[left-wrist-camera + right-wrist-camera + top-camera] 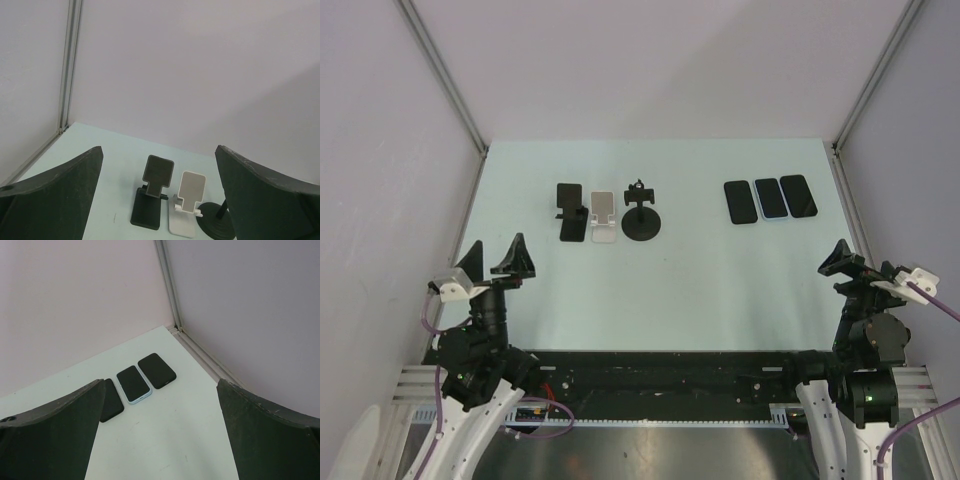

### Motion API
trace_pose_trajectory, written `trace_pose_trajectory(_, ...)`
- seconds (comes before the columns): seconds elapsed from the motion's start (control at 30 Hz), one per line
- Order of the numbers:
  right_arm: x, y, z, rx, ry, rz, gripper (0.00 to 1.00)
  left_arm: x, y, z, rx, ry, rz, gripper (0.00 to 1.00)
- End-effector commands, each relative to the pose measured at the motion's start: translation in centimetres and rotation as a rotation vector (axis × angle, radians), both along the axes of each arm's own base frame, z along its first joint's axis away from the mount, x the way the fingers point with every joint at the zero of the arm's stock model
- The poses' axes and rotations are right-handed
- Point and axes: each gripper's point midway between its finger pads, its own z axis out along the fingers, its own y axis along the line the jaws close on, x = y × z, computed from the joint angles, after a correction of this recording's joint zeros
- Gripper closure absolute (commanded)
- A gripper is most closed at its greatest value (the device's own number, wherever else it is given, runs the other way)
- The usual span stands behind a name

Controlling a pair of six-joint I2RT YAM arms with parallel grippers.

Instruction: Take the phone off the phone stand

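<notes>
While both arms are held high at the near edge of the table [720, 290], the left gripper [496, 250] stands with its jaws spread wide and grips nothing. The right gripper [860, 266] is just as wide and also free of any load.

Three holders stand in a row toward the far left of the table. The black stand [572, 212] is leftmost, and the white stand [603, 215] is just beside it; whether the two touch I cannot tell. The round stand [642, 216], a thin post on a dark disc foot, sits next on the right. In the left wrist view the black and white stands tilt their back plates up, and each plate shows as a bare grey face. The round stand is partly hidden there behind a finger.

Three phones lie flat on the table, screens up, well apart from the stands on the far right. They form a tight row: a black phone [740, 201], a blue phone [771, 198] with a pale blue edge in the middle, and a dark phone [798, 196] nearest the right wall. In the right wrist view the black phone is partly covered by a finger.
</notes>
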Motion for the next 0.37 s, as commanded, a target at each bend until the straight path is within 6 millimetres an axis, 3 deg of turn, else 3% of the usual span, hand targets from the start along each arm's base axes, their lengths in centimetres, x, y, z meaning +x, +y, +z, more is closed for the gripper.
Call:
trace_pose_trajectory(0.0, 0.15, 0.02, 0.91, 0.004, -0.038, 0.001, 0.00, -2.82, 0.76, 2.96, -0.019, -0.154, -0.022, 0.00)
trace_pose_trajectory(0.33, 0.31, 0.13, 0.91, 0.000, -0.038, 0.008, 0.00, -3.10, 0.70, 3.14, -0.013, -0.167, -0.029, 0.00)
